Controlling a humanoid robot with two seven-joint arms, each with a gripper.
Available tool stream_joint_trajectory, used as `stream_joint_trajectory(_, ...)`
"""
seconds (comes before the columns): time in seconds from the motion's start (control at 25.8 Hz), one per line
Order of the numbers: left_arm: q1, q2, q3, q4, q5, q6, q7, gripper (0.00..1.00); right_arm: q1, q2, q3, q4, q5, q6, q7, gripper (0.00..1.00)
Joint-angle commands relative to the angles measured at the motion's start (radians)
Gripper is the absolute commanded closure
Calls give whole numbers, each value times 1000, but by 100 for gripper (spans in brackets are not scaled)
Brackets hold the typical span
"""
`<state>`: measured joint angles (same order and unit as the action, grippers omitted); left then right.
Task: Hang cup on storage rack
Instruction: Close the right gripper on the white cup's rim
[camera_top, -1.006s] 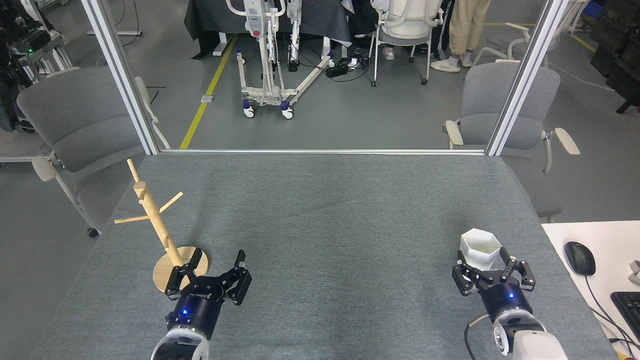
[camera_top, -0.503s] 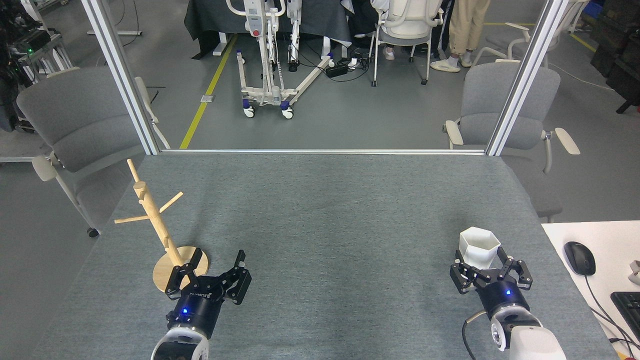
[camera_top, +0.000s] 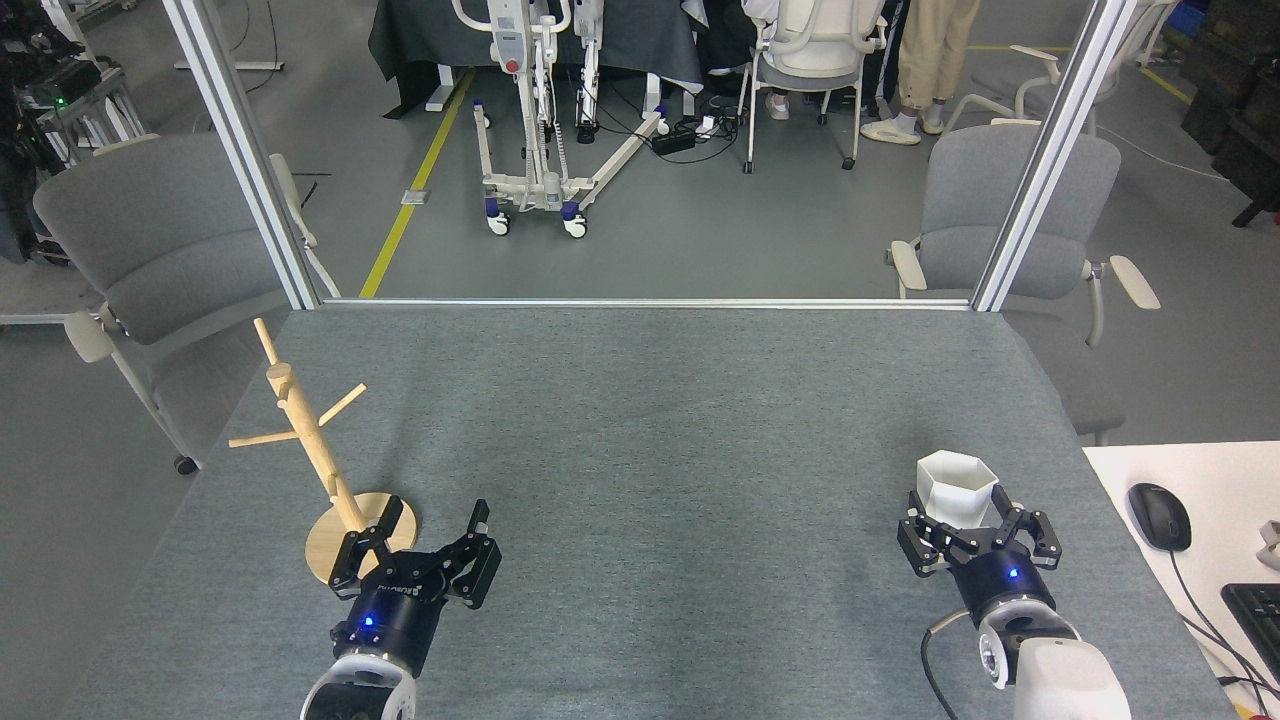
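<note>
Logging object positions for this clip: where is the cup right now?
In the head view, the cup stands upright near the table's front right corner, between the right gripper's fingers.

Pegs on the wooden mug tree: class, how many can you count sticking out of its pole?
3 on the storage rack: one up-left near the top, one lower left, one right. More may be hidden behind the pole.

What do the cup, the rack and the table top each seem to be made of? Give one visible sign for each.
The cup: matte white, flat angular facets without shine, perhaps plastic or unglazed ceramic. The storage rack: pale unpainted wood, judging by its light tan colour. The table top: grey fabric or felt-like covering with a speckled, non-reflective surface.
</note>
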<state>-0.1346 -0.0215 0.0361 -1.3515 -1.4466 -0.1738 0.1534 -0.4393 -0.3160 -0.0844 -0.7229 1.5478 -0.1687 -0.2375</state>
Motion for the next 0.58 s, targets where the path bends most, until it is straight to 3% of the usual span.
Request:
stream_joint_trajectory(0.0, -10, 3, -1, 14, 0, -1, 0, 0, -1, 0, 0, 0, 0, 0, 0, 0)
stream_joint_trajectory(0.54, -20, 5, 1, 32, 0, -4, 0, 0, 11, 0, -8, -18, -9, 1, 0, 0)
